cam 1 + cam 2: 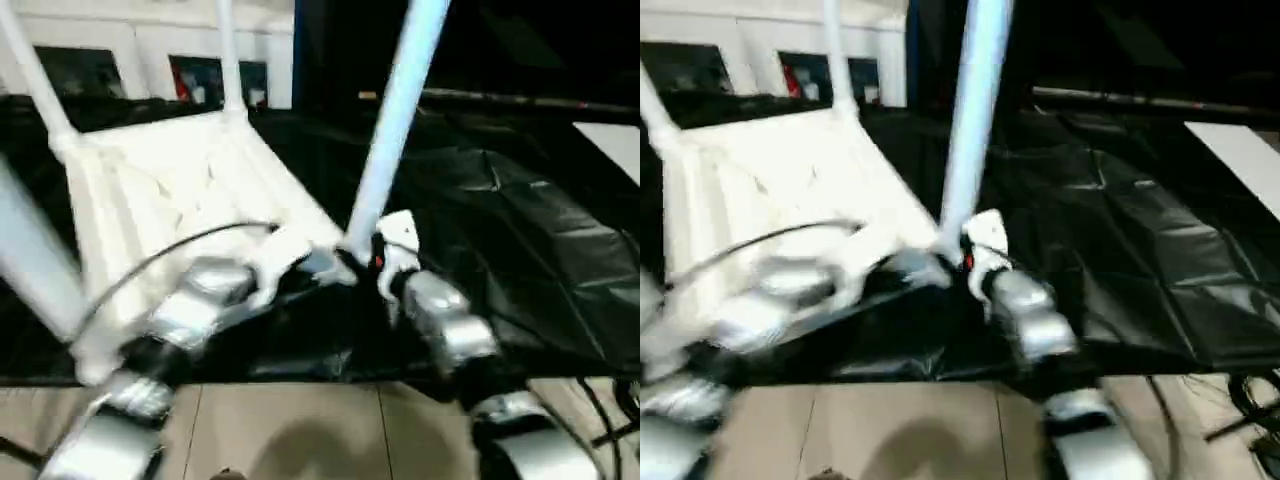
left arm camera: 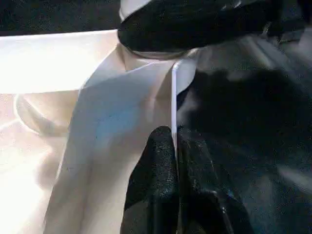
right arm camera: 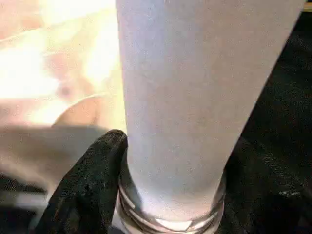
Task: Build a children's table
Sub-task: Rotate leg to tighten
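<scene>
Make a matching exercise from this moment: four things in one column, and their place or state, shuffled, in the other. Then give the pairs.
Things:
1. left gripper
2. right gripper
3. tabletop
4. black cloth

Place or state:
A. lies upside down, ribbed side up
B. shut on the thin edge of the tabletop
C. fingers around the foot of a white leg
D. covers the big table underneath

Pairs: 1-B, 2-C, 3-A, 4-D
</scene>
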